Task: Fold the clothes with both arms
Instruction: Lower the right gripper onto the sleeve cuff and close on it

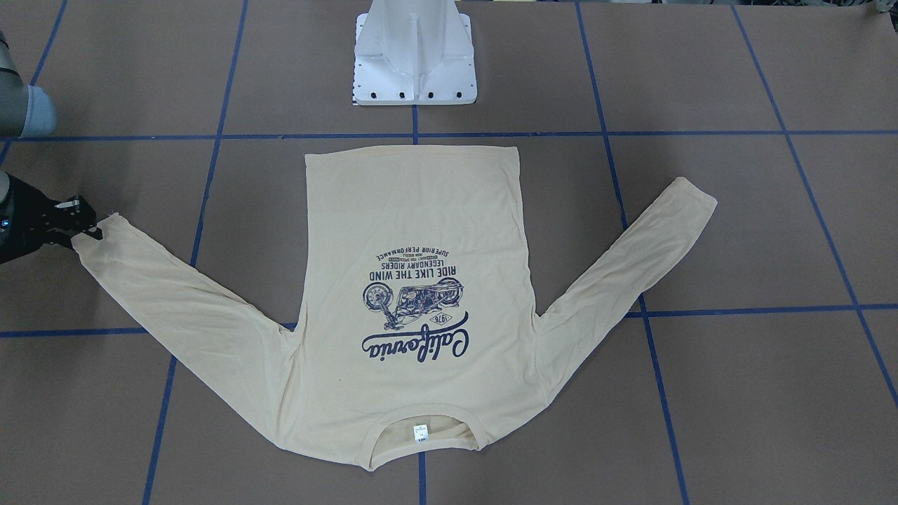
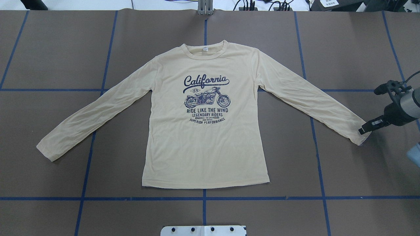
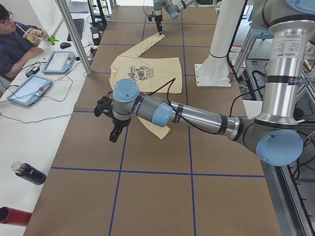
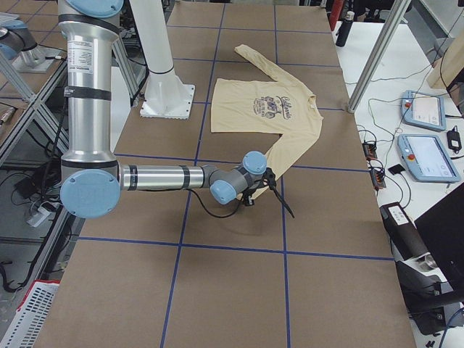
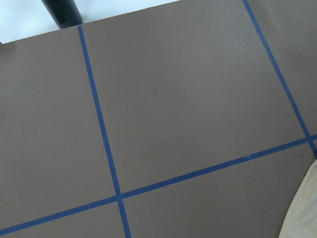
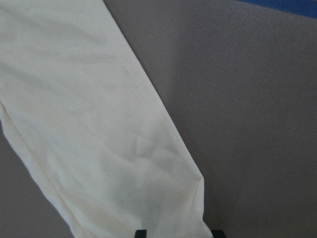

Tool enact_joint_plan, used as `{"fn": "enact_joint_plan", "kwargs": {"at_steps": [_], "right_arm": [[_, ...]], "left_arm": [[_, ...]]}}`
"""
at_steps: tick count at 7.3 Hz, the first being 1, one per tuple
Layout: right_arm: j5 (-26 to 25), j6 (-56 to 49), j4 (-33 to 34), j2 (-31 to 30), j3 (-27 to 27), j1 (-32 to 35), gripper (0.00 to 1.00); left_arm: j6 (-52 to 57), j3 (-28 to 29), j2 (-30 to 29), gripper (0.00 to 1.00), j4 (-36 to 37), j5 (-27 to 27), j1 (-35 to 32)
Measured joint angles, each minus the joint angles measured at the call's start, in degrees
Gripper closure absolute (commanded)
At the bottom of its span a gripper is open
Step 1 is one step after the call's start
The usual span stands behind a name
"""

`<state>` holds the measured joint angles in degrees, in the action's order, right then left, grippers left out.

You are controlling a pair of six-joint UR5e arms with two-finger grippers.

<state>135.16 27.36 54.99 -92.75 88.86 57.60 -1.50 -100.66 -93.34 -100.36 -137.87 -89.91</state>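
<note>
Right gripper (image 2: pixel 363 128): jaws apart, straddling cuff corner, nothing held. Left gripper (image 3: pixel 114 133): over bare table (image 2: pixel 65 49), opening impossible to tell. Shirt (image 2: pixel 203 144) flat mid-table, print up, sleeves splayed. Risk: thin knit, pinch catches one layer, cuff slips, sleeve drags crooked.

Right arm (image 4: pixel 163 177) stretched out low, right gripper (image 2: pixel 363 129) tilted down with fingers parted. Left arm (image 3: pixel 197 115) extended level, left gripper (image 3: pixel 113 136) pointing down.

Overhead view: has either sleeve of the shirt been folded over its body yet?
No: both sleeves of the shirt lie spread flat on the table to either side, leaving the print uncovered.
</note>
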Motion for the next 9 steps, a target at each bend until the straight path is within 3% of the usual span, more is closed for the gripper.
{"fn": "enact_joint_plan", "kwargs": {"at_steps": [3, 6, 9], "right_arm": [[0.03, 0.06, 7.60, -0.19, 5.84, 0.65, 0.71], [-0.53, -0.01, 9.35, -0.55, 6.62, 0.65, 0.54], [-3.21, -0.02, 9.57, -0.60, 6.06, 0.18, 0.48]], "left_arm": [[-0.07, 0.02, 0.00, 0.01, 0.10, -0.29, 0.00], [-0.09, -0.05, 0.00, 0.01, 0.18, -1.64, 0.00], [-0.09, -0.14, 0.00, 0.01, 0.22, -1.78, 0.00]]}}
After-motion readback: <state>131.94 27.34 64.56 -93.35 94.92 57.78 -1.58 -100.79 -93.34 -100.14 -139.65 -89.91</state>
